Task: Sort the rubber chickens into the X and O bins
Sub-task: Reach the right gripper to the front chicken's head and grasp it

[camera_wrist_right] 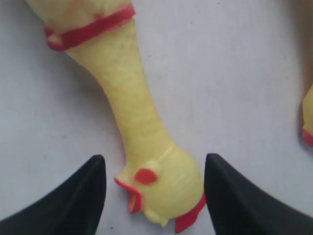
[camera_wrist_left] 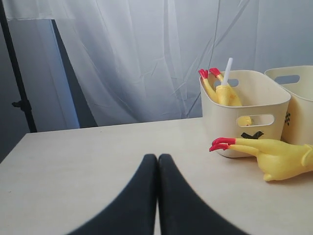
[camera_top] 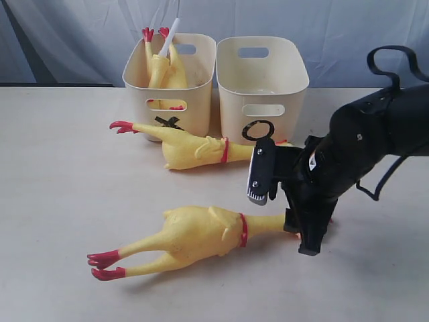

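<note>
Two cream bins stand at the back: the X bin on the left, the O bin on the right. A small rubber chicken stands feet up inside the X bin. One large chicken lies just in front of both bins. A second large chicken lies nearer, with its head between the spread fingers of my right gripper, which is open and low over the table. My left gripper is shut on nothing, well left of the X bin, and does not show in the exterior view.
A white stick pokes out of the X bin. A white curtain hangs behind the table. The right arm reaches in from the right side. Part of the other chicken shows at the edge of the right wrist view.
</note>
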Robot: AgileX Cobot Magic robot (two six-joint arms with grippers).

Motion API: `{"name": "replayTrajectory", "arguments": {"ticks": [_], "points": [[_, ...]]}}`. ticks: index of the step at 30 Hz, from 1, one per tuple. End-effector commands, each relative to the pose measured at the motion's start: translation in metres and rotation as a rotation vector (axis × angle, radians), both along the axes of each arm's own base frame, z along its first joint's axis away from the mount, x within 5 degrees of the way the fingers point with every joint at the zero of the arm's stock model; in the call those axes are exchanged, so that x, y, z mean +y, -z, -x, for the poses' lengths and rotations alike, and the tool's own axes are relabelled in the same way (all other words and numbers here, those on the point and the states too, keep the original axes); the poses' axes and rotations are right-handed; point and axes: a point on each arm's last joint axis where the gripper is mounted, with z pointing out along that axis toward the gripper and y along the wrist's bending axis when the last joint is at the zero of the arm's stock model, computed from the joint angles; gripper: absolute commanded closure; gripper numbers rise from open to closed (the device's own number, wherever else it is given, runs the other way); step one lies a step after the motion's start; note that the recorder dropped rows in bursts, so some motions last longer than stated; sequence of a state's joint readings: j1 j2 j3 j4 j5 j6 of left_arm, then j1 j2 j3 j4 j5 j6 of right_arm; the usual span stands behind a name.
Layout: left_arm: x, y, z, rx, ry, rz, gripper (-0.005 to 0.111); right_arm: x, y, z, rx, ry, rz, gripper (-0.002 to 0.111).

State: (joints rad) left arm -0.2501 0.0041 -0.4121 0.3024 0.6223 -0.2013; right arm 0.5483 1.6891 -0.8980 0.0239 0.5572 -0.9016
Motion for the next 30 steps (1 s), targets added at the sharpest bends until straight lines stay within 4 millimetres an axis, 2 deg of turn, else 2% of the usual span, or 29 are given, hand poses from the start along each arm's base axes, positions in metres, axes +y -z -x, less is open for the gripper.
{"name": "replayTrajectory", "arguments": {"ticks": [1, 8, 16, 30], "points": [[-0.001, 0.001, 0.0, -0.004, 0.008, 0.018, 0.107, 0.004, 0.011, -0.008, 0.001, -0.029, 0.027, 0.052], [-0.001, 0.001, 0.0, 0.0, 0.008, 0.019, 0.107, 0.007, 0.025, -0.013, -0.003, -0.069, 0.039, 0.052], [-0.001, 0.001, 0.0, 0.0, 0.008, 0.019, 0.107, 0.01, 0.038, -0.018, -0.025, -0.103, 0.039, 0.071], [-0.001, 0.002, 0.0, 0.002, 0.008, 0.021, 0.107, 0.009, 0.052, -0.016, 0.034, -0.098, 0.065, 0.071]]}}
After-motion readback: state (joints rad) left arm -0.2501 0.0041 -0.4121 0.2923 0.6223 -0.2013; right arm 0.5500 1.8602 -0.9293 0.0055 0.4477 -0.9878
